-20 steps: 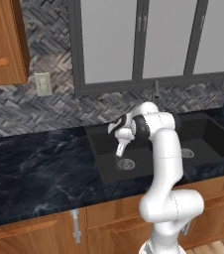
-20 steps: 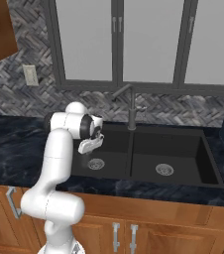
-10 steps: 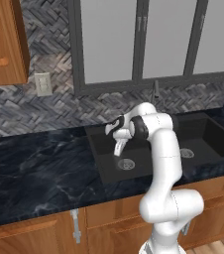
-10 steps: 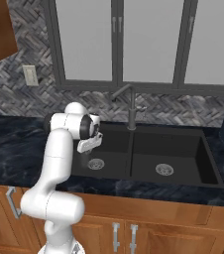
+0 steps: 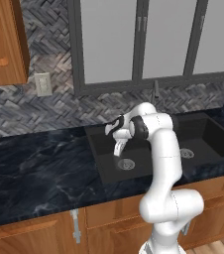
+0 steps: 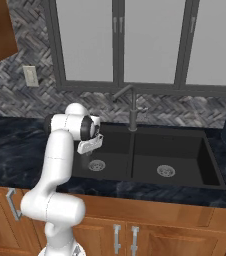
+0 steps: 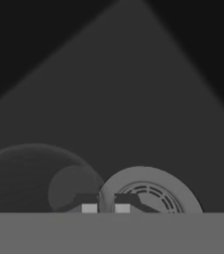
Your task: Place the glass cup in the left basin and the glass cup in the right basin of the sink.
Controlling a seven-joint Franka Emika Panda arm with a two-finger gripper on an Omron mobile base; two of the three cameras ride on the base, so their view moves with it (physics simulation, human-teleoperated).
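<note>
Glass cup [image 7: 32,176], clear and round, seen from above in my hand view: it is in my grip over the left basin [image 5: 109,166], its rim running in between my fingertips. Round steel drain [image 7: 151,192] is right below the gripper [image 7: 105,204], a bit to its right, beside the cup. My two-finger dark gripper is closed, tips almost together with a thin gap, and I see the cup's wall between them, so it grips the cup by its rim. From the left base view the gripper [image 5: 119,149] hangs pointing down over the left tub of the matte black double sink [image 6: 212,172], above the drain [image 5: 126,163]. From the right base view the gripper [image 6: 85,150] is over the same tub, the drain [image 6: 96,165] just below and to its right. Right basin [image 6: 172,160] lies well to the gripper's right, past the divider. Dark grey faucet [image 6: 131,107] stands behind and right of the gripper
</note>
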